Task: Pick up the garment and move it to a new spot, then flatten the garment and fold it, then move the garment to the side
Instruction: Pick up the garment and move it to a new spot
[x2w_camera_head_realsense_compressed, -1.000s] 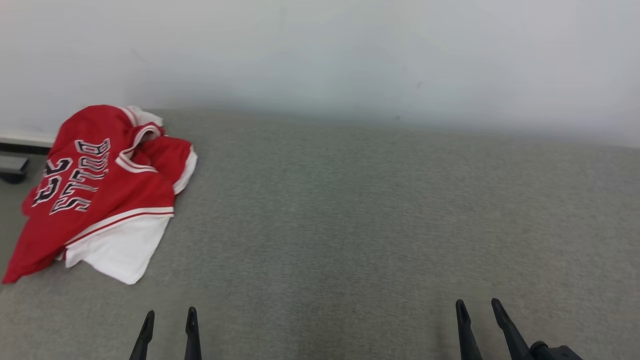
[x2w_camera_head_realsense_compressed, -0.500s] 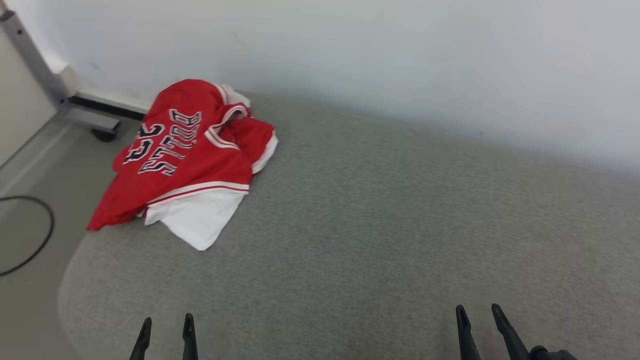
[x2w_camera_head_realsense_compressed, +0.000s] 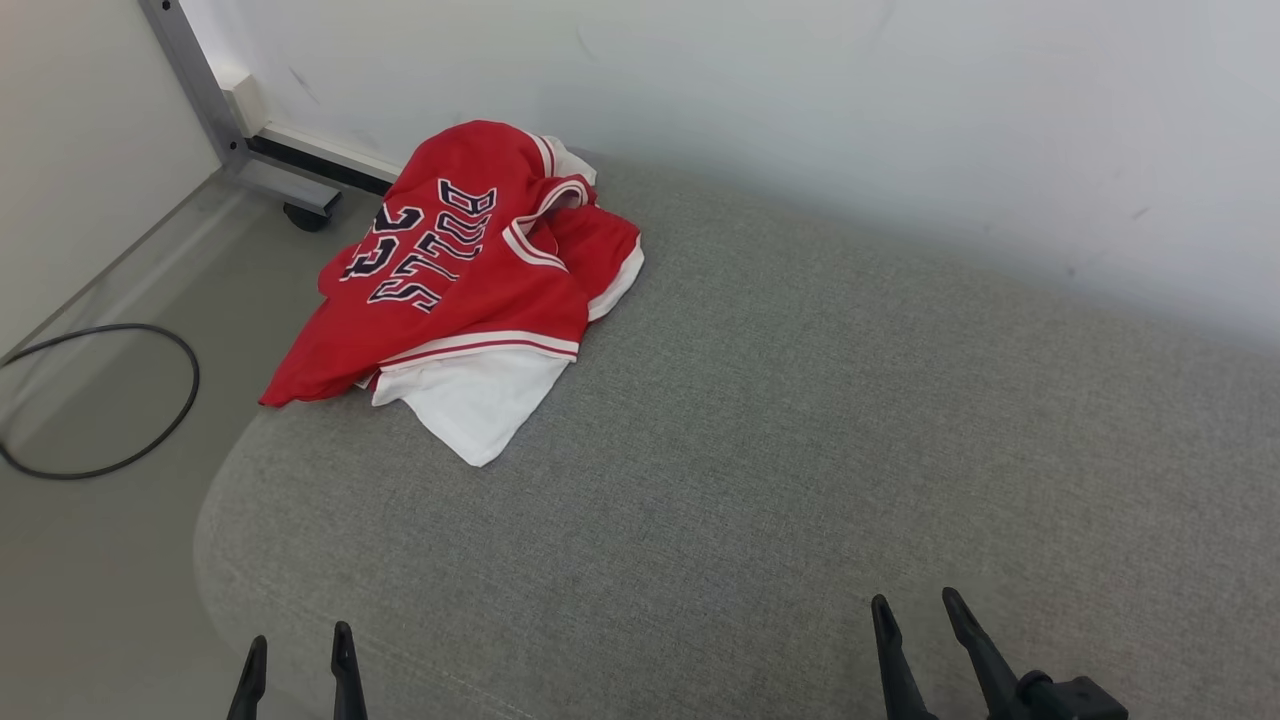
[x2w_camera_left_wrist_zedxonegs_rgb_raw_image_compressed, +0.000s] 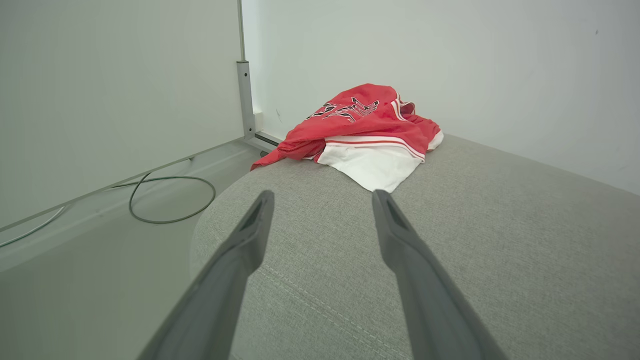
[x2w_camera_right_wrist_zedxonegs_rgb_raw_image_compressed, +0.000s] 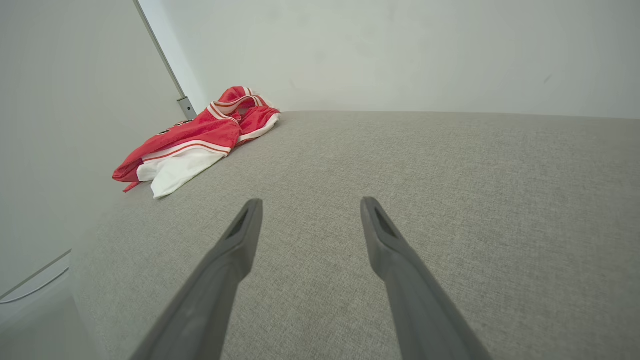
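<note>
Left gripper (x2w_camera_head_realsense_compressed: 300, 635): fingers apart, empty, low over the near left edge of the cushion (x2w_camera_head_realsense_compressed: 800, 420). Right gripper (x2w_camera_head_realsense_compressed: 915, 597): also spread and empty, over the near right of the cushion. Garment (x2w_camera_head_realsense_compressed: 460, 290): red-and-white jersey, crumpled in a heap at the cushion's far left corner, close to the wall and well apart from both grippers. Its red hem reaches the cushion's left edge. Pick-up not yet begun.

Risks, as a guess:
- A pinch on the top layer alone lifts only part, and the rest drags.
- A nudge leftward tips the heap off the edge onto the floor, near the cable (x2w_camera_head_realsense_compressed: 190, 380).
- Fingers driven too deep snag the cushion cover.
- The long reach makes an off-centre grasp likely.
</note>
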